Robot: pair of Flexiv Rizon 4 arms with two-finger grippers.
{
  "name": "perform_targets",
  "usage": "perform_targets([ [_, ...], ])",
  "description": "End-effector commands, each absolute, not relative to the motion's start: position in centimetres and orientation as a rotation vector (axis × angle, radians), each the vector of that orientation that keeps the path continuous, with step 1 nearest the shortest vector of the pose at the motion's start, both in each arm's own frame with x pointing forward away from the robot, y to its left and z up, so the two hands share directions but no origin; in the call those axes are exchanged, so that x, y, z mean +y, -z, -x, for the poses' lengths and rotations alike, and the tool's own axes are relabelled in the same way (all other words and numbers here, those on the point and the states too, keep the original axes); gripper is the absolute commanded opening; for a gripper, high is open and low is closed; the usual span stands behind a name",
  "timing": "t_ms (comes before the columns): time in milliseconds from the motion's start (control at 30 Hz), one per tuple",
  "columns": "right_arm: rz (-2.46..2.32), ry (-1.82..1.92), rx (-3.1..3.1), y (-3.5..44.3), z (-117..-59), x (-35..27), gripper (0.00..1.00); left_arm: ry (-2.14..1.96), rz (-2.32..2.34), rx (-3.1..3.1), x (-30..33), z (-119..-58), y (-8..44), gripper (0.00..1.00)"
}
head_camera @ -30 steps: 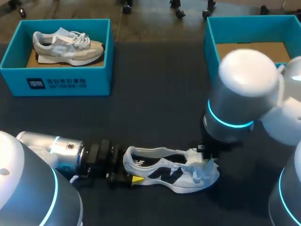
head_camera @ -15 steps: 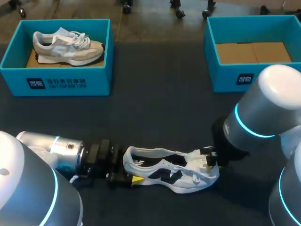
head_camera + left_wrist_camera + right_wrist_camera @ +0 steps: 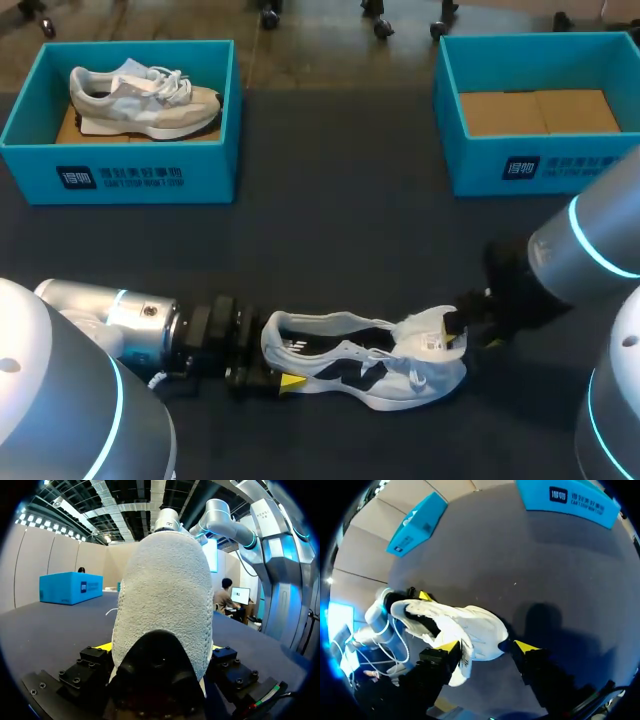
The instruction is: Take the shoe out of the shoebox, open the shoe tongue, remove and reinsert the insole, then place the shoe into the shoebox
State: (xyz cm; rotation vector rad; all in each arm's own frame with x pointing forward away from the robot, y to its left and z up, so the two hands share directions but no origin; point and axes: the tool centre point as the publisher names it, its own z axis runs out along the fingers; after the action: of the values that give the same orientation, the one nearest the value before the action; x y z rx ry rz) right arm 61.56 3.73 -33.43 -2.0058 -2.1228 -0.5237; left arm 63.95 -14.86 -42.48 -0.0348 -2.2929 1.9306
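The white shoe (image 3: 365,365) stood upright on the dark table (image 3: 340,230) in the lower middle of the head view, outside both boxes. My left gripper (image 3: 268,378) came in from the lower left and was clenched on the shoe's heel; in its wrist view the heel (image 3: 165,610) filled the space between the two yellow tips. My right gripper (image 3: 470,338) sat at the toe, by the raised tongue (image 3: 432,335); I could not tell whether it grasped anything. A blue shoebox (image 3: 120,170) at upper left held a beige shoe (image 3: 140,100), and another shoebox (image 3: 540,165) stood at upper right
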Motion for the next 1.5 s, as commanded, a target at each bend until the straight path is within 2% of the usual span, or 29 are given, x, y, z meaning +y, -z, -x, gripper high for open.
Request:
perform_targets([
  [33,2.038,0.476,-2.211,28.4,-60.2,2.6,0.75,-1.932,0.033,-2.293,-14.9,-64.1,43.2,0.0],
  [333,2.072,0.258,-2.53,21.7,-61.6,4.9,0.75,-1.932,0.033,-2.293,-14.9,-64.1,43.2,0.0],
  [567,1.95,0.155,-2.785,18.5,-62.3,7.1,0.72,-1.932,0.033,-2.293,-14.9,-64.1,43.2,0.0],
  [633,1.853,0.157,-2.864,18.2,-62.4,8.2,0.68,-1.932,0.033,-2.293,-14.9,-64.1,43.2,0.0],
  [667,1.797,0.163,-2.9,18.1,-62.4,8.8,0.62,-1.932,0.033,-2.293,-14.9,-64.1,43.2,0.0],
  [700,1.747,0.167,-2.935,18.2,-62.5,9.4,0.48,-1.932,0.033,-2.293,-14.9,-64.1,43.2,0.0],
  [767,1.648,0.182,-2.99,18.3,-62.4,10.5,0.4,-1.932,0.033,-2.293,-14.9,-64.1,43.2,0.0],
  [867,1.515,0.193,-3.052,18.7,-62.3,11.7,0.18,-1.932,0.033,-2.293,-14.9,-64.1,43.2,0.0],
  [900,1.473,0.194,-3.067,18.9,-62.3,12.1,0.04,-1.932,0.033,-2.293,-14.9,-64.1,43.2,0.0],
  [933,1.436,0.191,-3.079,19.1,-62.3,12.4,0.0,-1.932,0.033,-2.293,-14.9,-64.1,43.2,0.0],
  [1233,0.972,0.319,-3.027,21.4,-62.6,15.0,0.0,-1.932,0.033,-2.293,-14.9,-64.1,43.2,0.0],
  [1500,0.968,0.224,-2.983,22.6,-62.9,15.4,0.0,-1.932,0.033,-2.293,-14.9,-64.1,43.2,0.0],
])
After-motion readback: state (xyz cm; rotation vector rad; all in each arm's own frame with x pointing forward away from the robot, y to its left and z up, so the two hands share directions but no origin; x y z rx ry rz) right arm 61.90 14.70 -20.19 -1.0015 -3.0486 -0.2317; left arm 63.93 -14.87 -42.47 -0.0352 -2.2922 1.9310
